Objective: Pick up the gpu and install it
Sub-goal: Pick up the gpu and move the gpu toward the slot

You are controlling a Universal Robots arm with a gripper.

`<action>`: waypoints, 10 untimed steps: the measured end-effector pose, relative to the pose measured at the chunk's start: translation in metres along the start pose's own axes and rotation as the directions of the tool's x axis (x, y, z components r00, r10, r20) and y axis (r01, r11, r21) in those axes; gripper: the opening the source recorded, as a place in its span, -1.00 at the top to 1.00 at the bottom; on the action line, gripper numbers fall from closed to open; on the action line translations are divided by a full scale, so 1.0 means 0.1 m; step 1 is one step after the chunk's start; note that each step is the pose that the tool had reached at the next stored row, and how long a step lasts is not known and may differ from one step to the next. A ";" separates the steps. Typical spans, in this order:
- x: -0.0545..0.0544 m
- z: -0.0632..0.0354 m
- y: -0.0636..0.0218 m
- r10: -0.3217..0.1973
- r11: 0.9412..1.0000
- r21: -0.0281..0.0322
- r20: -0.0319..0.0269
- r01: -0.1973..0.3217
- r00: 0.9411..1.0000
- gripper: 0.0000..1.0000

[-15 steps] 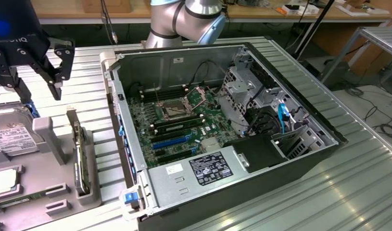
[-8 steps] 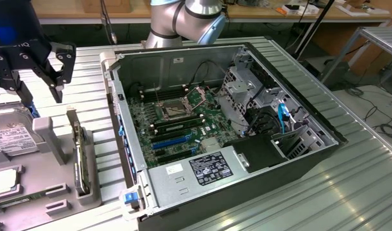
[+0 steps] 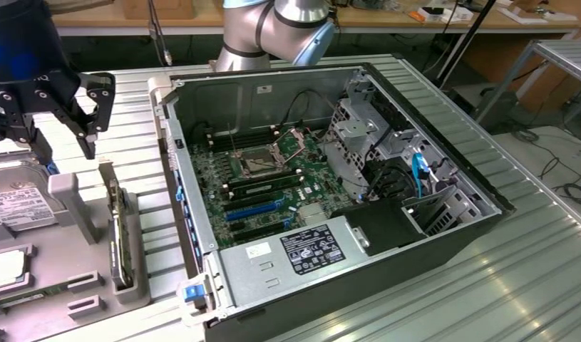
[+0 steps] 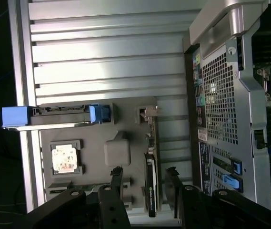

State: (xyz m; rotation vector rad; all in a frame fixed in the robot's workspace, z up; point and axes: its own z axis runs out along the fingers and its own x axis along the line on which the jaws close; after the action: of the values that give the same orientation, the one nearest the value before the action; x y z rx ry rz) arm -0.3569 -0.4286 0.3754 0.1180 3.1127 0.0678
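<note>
We see the black gripper [image 3: 67, 148] pointing down, jaws wide and empty, at eleven o'clock of the thin, upright green-and-black gpu [image 3: 119, 235].

**Wrist view: my gripper [image 4: 145, 171] open astride the gpu [image 4: 150, 191].**
My fingers [image 4: 117, 177] stand one on each side of the gpu, neither touching it. The gpu stands on edge in the grey tray [image 4: 125, 125], near the computer case [image 4: 225, 90]. A processor chip [image 4: 65, 158] occupies another tray pocket.
</note>
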 end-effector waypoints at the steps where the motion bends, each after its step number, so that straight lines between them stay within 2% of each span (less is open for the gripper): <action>1: 0.00 0.015 -0.001 0.000 1.000 0.000 0.000 0.000 1.000 0.04; 10: 0.00 0.189 -0.008 0.000 1.000 0.000 0.000 0.000 1.000 0.04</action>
State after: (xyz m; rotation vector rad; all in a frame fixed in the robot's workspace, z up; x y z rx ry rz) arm -0.3569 -0.4286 0.3565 0.1180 3.1127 0.0678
